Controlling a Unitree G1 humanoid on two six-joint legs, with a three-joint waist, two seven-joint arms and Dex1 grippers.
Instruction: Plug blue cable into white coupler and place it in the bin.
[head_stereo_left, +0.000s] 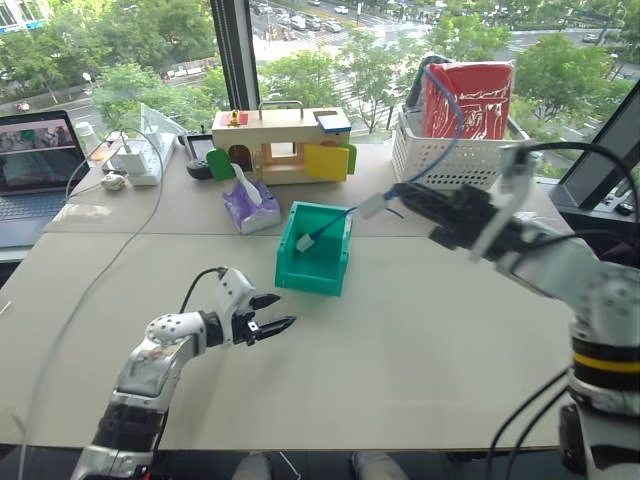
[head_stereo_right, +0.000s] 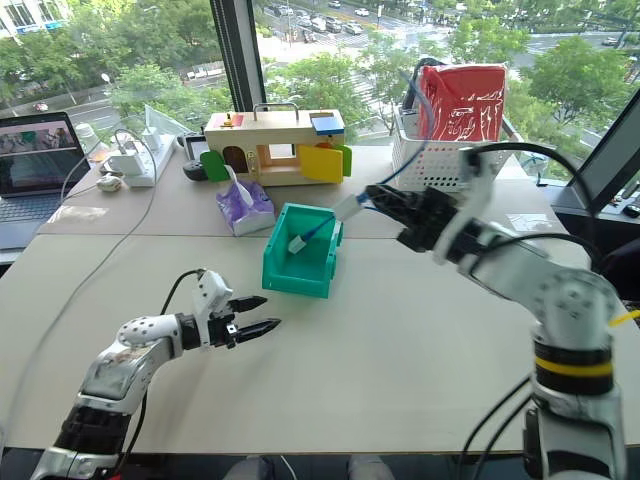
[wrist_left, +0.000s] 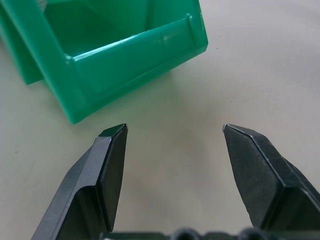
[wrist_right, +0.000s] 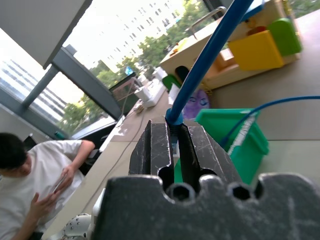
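Blue cable (head_stereo_left: 443, 150) pinched in raised right claw (head_stereo_left: 400, 192), dangling into bin (head_stereo_left: 300, 272)

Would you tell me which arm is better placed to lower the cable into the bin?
Right: its gripper is shut on the thin blue cable, whose end hangs over the teal-green plastic bin.

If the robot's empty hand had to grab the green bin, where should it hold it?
Probably the low front lip of the bin, coming from the front, where the open left gripper already is. That wall is thin and upright, so one finger could go inside and one outside. The blue cable dangles into the back, clear of the lip.
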